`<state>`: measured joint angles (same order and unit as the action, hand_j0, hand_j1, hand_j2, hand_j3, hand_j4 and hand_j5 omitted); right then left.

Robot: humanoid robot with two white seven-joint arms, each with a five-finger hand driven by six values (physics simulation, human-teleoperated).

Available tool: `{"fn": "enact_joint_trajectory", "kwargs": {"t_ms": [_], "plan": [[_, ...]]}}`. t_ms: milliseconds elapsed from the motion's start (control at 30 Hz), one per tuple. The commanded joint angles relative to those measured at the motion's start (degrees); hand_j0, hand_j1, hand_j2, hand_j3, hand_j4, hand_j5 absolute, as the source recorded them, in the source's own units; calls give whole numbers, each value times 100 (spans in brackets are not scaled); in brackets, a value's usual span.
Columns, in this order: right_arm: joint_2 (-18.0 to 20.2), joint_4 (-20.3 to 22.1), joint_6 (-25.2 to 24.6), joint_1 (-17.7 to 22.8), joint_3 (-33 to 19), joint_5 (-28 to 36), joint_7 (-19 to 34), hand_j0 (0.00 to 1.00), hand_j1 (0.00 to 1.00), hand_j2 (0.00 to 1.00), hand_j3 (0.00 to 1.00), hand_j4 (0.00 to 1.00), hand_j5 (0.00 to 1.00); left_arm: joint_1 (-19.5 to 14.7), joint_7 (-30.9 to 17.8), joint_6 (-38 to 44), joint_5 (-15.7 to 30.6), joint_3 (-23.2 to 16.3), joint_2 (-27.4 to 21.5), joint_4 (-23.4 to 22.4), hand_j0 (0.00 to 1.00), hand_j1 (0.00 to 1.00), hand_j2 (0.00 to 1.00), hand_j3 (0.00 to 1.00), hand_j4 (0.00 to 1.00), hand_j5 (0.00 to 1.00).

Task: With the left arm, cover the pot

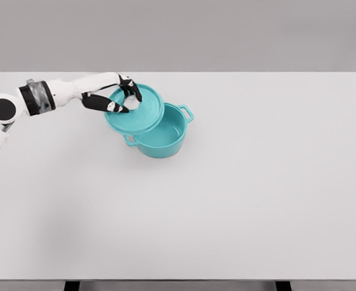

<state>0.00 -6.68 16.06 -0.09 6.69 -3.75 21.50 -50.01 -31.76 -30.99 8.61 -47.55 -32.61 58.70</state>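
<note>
A teal lid (pixel 142 112) is being held tilted over the left rim of an open teal pot (pixel 164 134), gripped at its knob by the left robot hand (pixel 122 97), above a white tabletop (pixel 256 200).

White left arm (pixel 62 91), smooth glossy shell. Round black disc at joint near left edge. Black band plus grey translucent-looking ring further along forearm. Slim white wrist section. Left hand (pixel 114 97) five-fingered, fingers (pixel 99 102) mostly black with small white patches at knuckles and tips. White rounded body part at far left edge. No cables or markings discernible.
</note>
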Motion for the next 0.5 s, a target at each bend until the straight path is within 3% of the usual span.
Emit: {"fn": "enact_joint_trajectory", "kwargs": {"t_ms": [0, 467], "plan": [[0, 0, 3, 0, -1, -3, 3, 100, 100, 100, 100, 100, 100, -9, 3, 14, 36, -18, 80, 1, 51, 51, 51, 51, 51, 51], [0, 0, 3, 0, -1, -3, -5, 100, 100, 100, 100, 100, 100, 0, 21, 14, -8, -18, 291, -122, 51, 51, 51, 51, 51, 51]]}}
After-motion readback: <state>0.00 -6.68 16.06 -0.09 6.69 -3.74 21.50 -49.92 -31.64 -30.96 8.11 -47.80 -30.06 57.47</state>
